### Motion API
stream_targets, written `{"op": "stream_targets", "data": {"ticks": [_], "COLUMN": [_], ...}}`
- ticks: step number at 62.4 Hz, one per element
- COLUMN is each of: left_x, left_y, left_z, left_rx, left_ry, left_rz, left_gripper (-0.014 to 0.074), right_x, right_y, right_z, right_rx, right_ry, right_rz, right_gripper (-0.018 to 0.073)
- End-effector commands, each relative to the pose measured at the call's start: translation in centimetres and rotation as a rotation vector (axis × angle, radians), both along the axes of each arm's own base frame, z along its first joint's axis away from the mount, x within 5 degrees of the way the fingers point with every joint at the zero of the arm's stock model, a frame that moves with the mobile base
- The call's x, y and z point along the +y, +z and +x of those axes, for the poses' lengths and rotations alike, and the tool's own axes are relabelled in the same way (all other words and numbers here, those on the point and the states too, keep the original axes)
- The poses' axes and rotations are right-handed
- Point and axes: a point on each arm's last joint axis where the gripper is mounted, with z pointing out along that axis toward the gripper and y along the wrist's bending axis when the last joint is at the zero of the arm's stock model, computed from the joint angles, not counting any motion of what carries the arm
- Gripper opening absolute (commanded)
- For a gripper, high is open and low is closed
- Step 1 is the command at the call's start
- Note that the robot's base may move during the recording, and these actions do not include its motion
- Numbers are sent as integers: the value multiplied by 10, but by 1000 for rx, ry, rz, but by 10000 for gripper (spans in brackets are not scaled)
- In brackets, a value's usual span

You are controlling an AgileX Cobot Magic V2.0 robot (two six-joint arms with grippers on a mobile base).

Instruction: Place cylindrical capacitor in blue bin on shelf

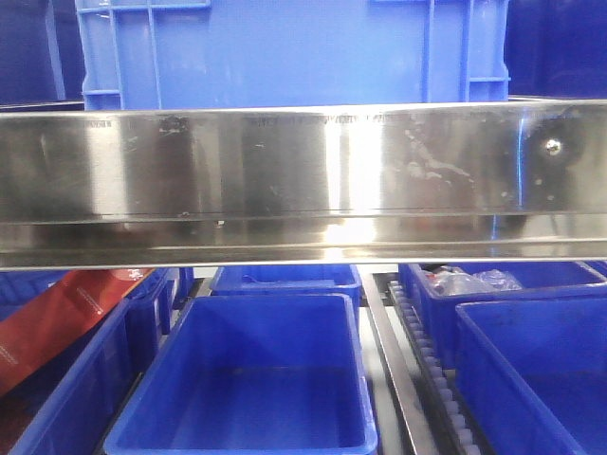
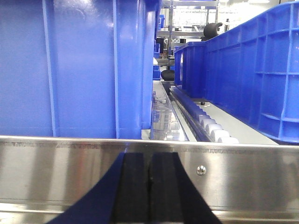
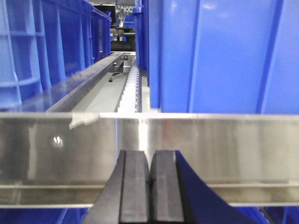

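Both my left end effector (image 2: 149,186) and right end effector (image 3: 149,186) are pinched closed on nothing, just before the shiny stainless-steel shelf rail (image 1: 303,180). The cylindrical capacitor is nowhere in view, so pickup and placement are not visibly done.

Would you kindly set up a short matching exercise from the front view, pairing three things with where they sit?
Things:
1. steel rail
2. empty blue bin
3. red package

Places:
A. lower left
B. across the middle
C. bottom centre, below the rail

Pairs: 1-B, 2-C, 3-A
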Motion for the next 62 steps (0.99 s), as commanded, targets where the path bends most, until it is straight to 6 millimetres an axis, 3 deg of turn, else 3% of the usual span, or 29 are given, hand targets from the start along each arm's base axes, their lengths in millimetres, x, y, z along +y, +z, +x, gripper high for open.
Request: {"op": "stream_targets", "data": {"ticks": [1,62], "left_x": [0,0], "left_y": [3,3], "left_z": [-1,-1], "left_rx": [-32,-34], "left_ry": [4,4], "left_rz": [-1,-1], "left_gripper": [-111,-111], "right_x": [-1,-1], "right_y": [2,-1], "right_z": [-3,-3], "right_rx": [-76,-42], "right_ry": [-21,-22], "right_rz": [3,-12], "right_gripper": [-162,-162]}}
